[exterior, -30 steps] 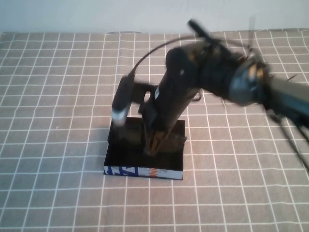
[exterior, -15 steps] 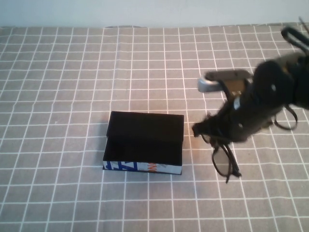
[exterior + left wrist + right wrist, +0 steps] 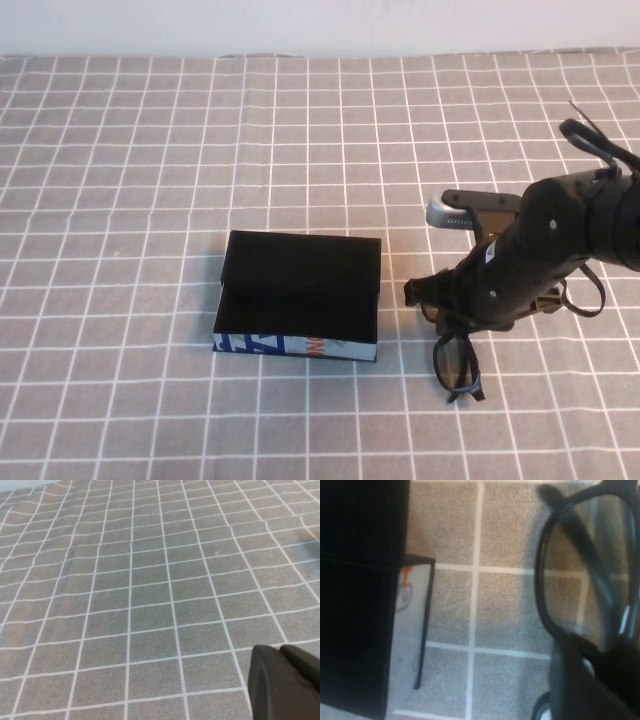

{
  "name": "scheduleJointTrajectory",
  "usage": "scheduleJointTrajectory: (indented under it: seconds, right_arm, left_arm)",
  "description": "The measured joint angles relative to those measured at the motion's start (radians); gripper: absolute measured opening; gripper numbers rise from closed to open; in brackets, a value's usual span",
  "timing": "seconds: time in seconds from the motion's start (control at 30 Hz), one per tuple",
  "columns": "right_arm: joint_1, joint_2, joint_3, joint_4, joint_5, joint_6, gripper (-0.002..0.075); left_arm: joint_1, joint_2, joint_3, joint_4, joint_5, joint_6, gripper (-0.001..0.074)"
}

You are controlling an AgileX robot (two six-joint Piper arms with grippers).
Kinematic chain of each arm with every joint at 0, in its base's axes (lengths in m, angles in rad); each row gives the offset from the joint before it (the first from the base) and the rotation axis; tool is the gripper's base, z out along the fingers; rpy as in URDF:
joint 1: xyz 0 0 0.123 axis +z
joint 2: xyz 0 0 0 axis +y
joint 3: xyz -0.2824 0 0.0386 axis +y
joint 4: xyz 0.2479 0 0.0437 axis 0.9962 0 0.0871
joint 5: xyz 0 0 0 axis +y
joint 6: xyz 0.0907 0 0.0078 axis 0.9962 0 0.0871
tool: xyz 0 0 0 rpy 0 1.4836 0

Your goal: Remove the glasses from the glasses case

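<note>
The glasses case [image 3: 300, 285] lies open mid-table, black inside, with its blue, white and orange printed front facing me. Nothing shows inside it. My right gripper [image 3: 452, 308] is just right of the case and shut on the black glasses [image 3: 456, 366], which hang from it, their lower end at or just above the cloth. The right wrist view shows a glasses rim [image 3: 538, 587] held at the gripper [image 3: 600, 652], with the case's end [image 3: 360, 605] beside it. My left gripper [image 3: 282, 652] is out of the high view, shut and empty over bare cloth.
A grey checked tablecloth [image 3: 150, 150] covers the whole table. The pale back wall [image 3: 300, 25] runs along the far edge. The right arm's cables [image 3: 590, 140] loop above its wrist at the right.
My right gripper lifted the glasses out of the case and carried them right. In the last half second it came down slightly, bringing the glasses lower beside the case.
</note>
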Motion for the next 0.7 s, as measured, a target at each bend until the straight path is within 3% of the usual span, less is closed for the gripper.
scheduleJointTrajectory:
  seconds: [0.17, 0.33, 0.43, 0.57, 0.7]
  right_arm:
    - [0.000, -0.002, 0.001, -0.011, 0.010, 0.000, 0.0290]
    - [0.000, -0.086, 0.002, -0.060, 0.067, 0.012, 0.0315]
    - [0.000, -0.167, 0.002, -0.100, 0.129, 0.014, 0.0256]
    - [0.005, -0.291, 0.027, -0.116, 0.207, -0.032, 0.0067]
    - [0.032, -0.436, 0.119, -0.108, 0.215, -0.049, 0.0000]
  left_arm:
    - [0.000, 0.000, 0.000, 0.000, 0.000, 0.000, -0.0004]
    - [0.000, 0.000, 0.000, 0.000, 0.000, 0.000, -0.0004]
    - [0.000, 0.000, 0.000, 0.000, 0.000, 0.000, -0.0004]
    - [0.000, 0.000, 0.000, 0.000, 0.000, 0.000, -0.0004]
    - [0.000, 0.000, 0.000, 0.000, 0.000, 0.000, -0.0004]
